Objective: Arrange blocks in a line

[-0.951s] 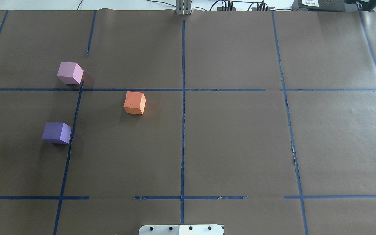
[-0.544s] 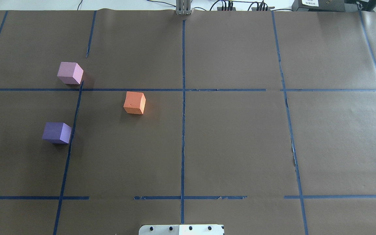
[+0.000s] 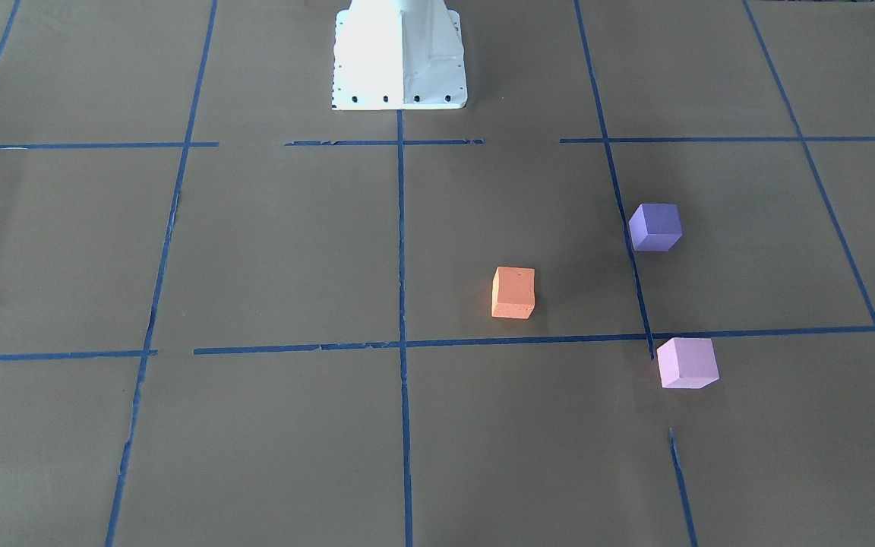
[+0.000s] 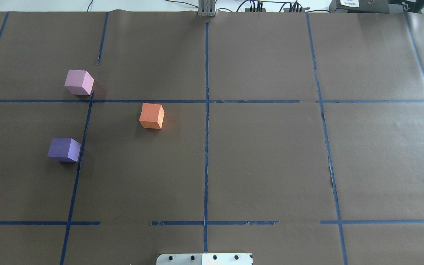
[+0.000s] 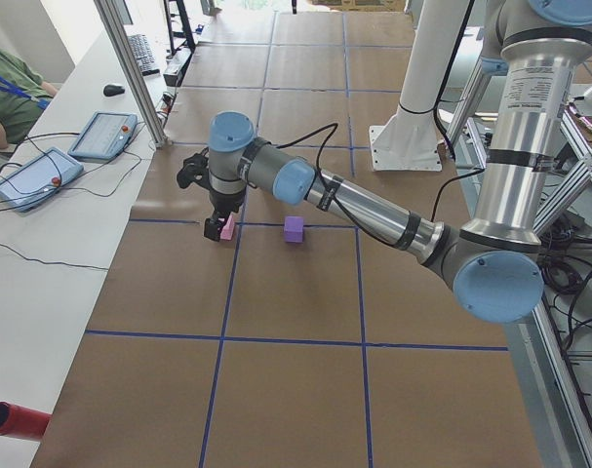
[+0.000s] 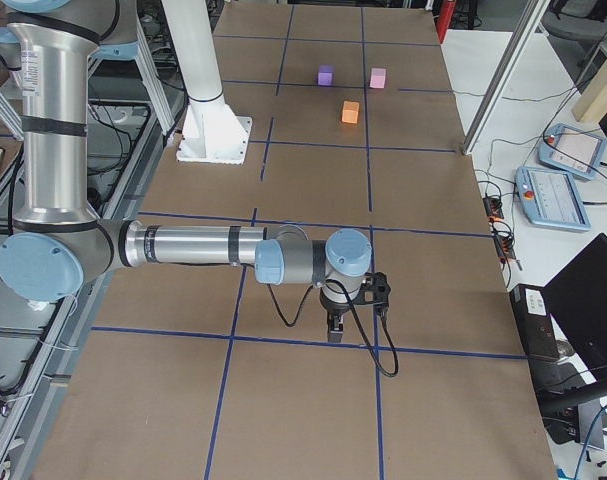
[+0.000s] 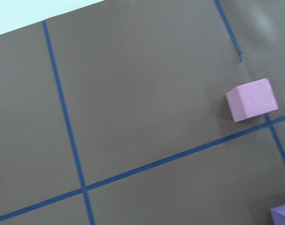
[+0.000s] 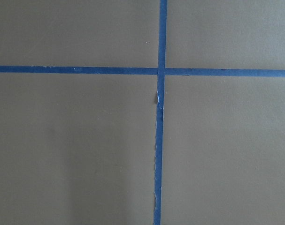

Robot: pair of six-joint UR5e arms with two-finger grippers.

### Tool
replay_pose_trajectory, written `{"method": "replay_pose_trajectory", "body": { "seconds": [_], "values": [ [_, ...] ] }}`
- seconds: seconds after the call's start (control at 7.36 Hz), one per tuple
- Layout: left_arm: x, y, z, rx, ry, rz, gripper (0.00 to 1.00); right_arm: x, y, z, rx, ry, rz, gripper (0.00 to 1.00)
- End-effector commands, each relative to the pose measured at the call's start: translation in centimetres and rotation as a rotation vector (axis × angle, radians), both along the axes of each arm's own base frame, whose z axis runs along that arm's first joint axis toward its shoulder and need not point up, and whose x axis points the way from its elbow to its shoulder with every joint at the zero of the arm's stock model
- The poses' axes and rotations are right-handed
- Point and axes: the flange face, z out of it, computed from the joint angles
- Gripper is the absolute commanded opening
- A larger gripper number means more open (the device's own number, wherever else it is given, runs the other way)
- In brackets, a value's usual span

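Three cubes lie apart on the brown paper. The pale pink block is farthest from the base, the orange block is nearer the middle line, and it is also nearest the base. They also show in the front view: pink, orange, violet. The left wrist view shows the pink block and a corner of the violet one. My left gripper shows only in the left side view, in line with the pink block. My right gripper hangs far from the blocks. I cannot tell whether either is open or shut.
Blue tape lines divide the table into squares. The white robot base stands at the near edge. Tablets and cables lie on the side bench. No arm shows in the overhead or front views.
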Motion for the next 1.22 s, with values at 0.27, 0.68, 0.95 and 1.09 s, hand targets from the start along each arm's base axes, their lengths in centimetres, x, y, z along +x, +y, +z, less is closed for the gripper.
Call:
{"method": "replay_pose_trajectory", "body": {
  "seconds": [0.27,0.68,0.95,1.09],
  "values": [
    [23.2,1.6,-18.1,-0.198,0.056,0.026,1.00,0.0,0.0,0.0,0.000,0.000,0.001,1.00],
    [30.8,3.2,-20.4,-0.293,0.070,-0.022,1.00,0.0,0.0,0.0,0.000,0.000,-0.001,1.00],
    [40.0,3.4,-19.0,-0.308,-0.030,-0.087,1.00,0.0,0.0,0.0,0.000,0.000,-0.001,1.00],
    [41.8,2.6,-17.2,-0.317,-0.039,-0.086,1.00,0.0,0.0,0.0,0.000,0.000,-0.001,1.00]
  ]
}}
